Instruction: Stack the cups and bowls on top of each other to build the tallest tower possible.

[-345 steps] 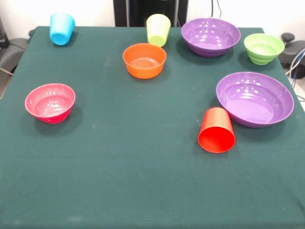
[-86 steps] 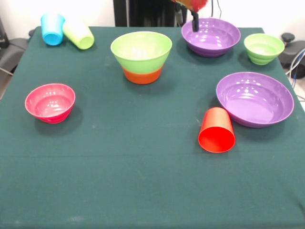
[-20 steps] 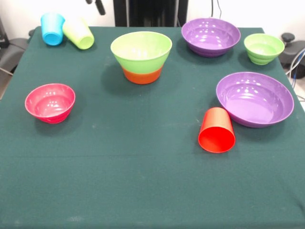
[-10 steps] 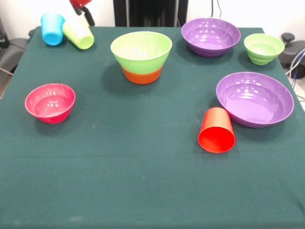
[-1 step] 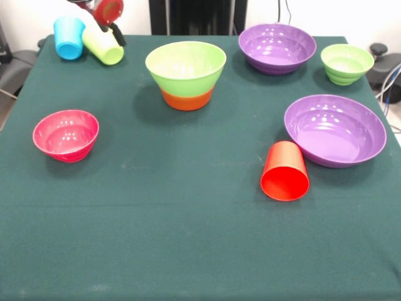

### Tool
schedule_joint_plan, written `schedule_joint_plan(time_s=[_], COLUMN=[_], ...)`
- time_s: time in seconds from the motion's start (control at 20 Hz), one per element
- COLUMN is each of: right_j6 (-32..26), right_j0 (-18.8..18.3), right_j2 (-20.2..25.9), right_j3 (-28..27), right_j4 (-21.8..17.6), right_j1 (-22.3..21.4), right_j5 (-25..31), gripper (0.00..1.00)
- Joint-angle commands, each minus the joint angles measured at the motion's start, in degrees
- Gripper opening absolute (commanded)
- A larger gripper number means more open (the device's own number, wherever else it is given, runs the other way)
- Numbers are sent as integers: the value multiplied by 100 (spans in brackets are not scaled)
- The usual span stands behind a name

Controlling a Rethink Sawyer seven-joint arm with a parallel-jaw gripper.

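While the claw [image 5: 108, 22] is hanging over the far left corner of the surface [image 5: 188, 238], right above the tipped lime green cup [image 5: 104, 44], only a red disc and a dark finger are showing, so whether it is open or closed cannot be told. That cup is lying on its side, touching the tipped sky blue cup [image 5: 68, 37] at the same corner. Judging by this position, the robot is going for the lime green cup. To do it well, the claw is needing to close across the cup's side wall without nudging the blue one into a roll off the edge, which is looking like the main hazard.

Toward the middle of the far edge, the tower [image 5: 186, 74] is standing as a large lime green bowl nested in an orange one, well apart from the cups and open at the top for a next piece. A pink bowl [image 5: 66, 134] is sitting near the left edge. A purple bowl [image 5: 277, 47] and a small green bowl [image 5: 346, 63] are resting at the far right corner, with a second purple bowl [image 5: 335, 129] near the right edge and a red cup [image 5: 285, 170] lying on its side just beside it. Nothing is blocking the path from cup to tower.
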Motion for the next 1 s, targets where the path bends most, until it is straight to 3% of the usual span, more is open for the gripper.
schedule_joint_plan(time_s=[0.05,0.55,1.0], right_j6=[-1195,-976,-1006], right_j0=[-50,-111,-215], right_j2=[644,749,688], right_j3=[-91,37,703], right_j4=[-518,-647,-485], right_j1=[293,268,-628], right_j5=[-515,-611,67], gripper=[100,100,100])
